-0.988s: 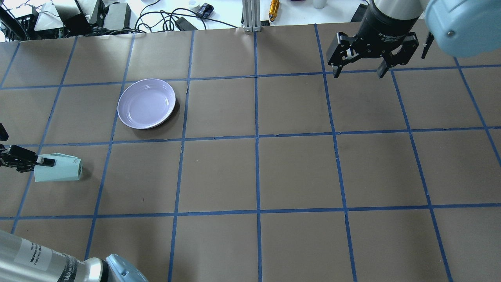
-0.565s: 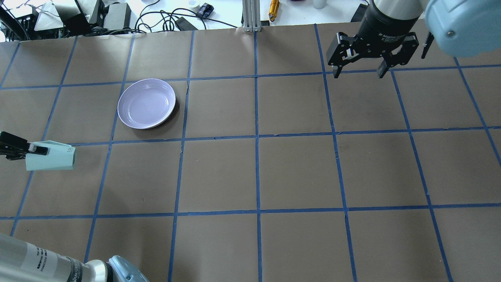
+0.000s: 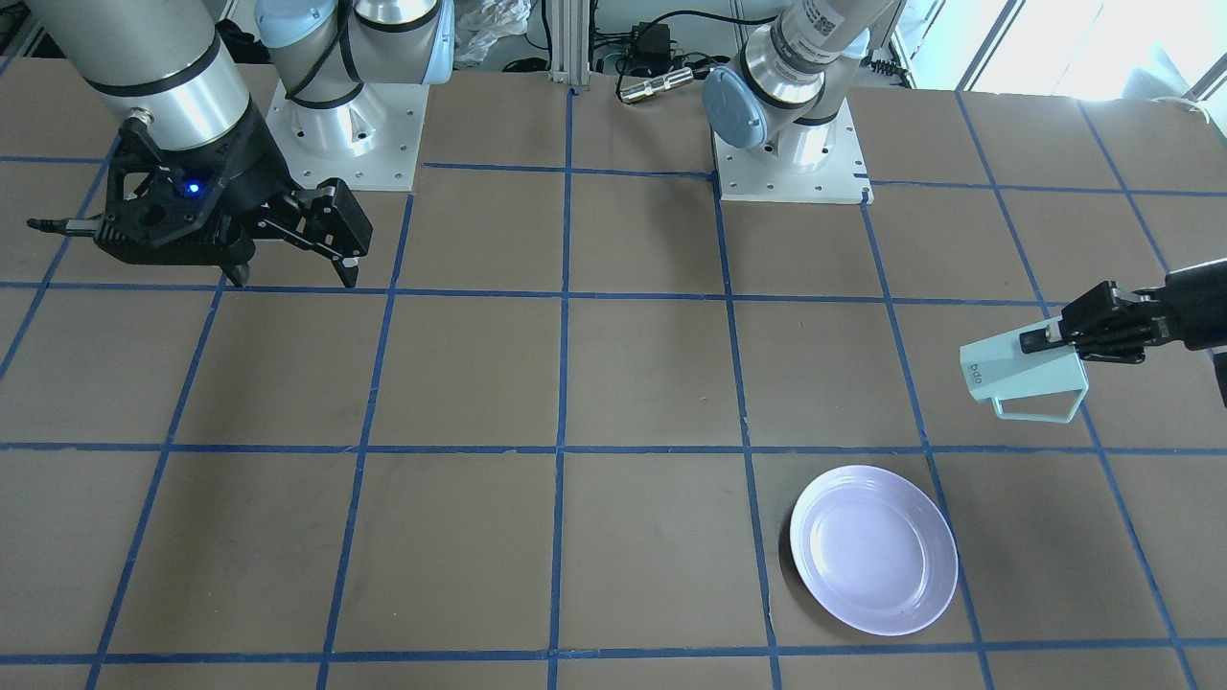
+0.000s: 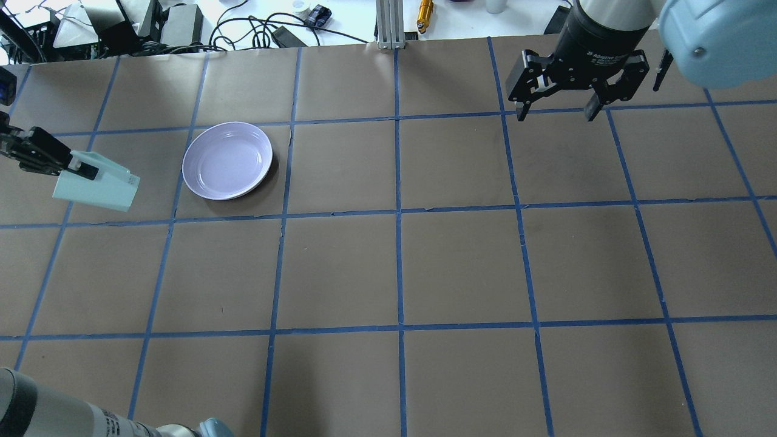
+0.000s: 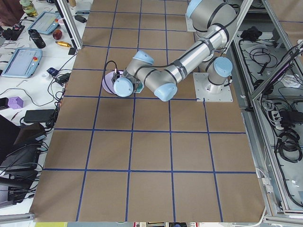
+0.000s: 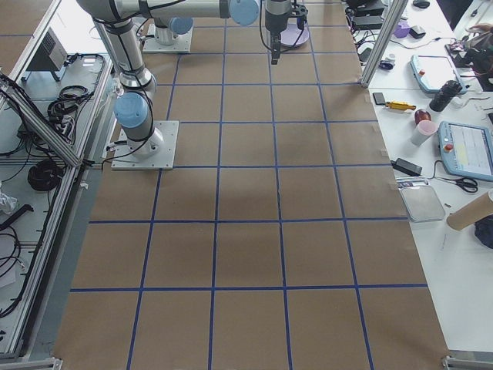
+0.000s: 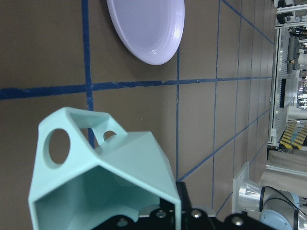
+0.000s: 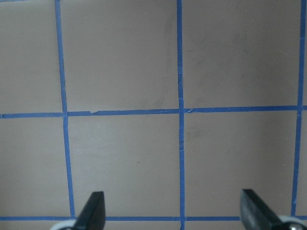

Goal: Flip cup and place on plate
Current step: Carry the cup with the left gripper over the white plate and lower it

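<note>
1. Since a moment ago the left gripper (image 4: pixel 78 168) has carried the cup (image 4: pixel 97 187) away from the robot's side of the table; the cup is now level with the plate (image 4: pixel 227 159), and it was nearer the robot before; the right gripper (image 4: pixel 555 114) has stayed where it was.
2. The left gripper's fingers are pinched on the cup's wall at the open end; one dark finger (image 3: pixel 1045 334) lies along the outside of the cup.
3. The cup lies on its side and tips a little; its closed bottom, with small dark letters, points toward the plate; its handle sticks out on the side away from the robot.
4. The cup is near the plate, on the robot's left of it, but they do not touch; the cup is well above the table (image 4: pixel 461 267).
5. The plate sits flat on the brown table, right way up.
6. The right gripper hangs over the table well apart from the cup and plate; its two fingers are spread wide and hold nothing; under it are brown paper and blue tape lines (image 8: pixel 180 111).
</note>
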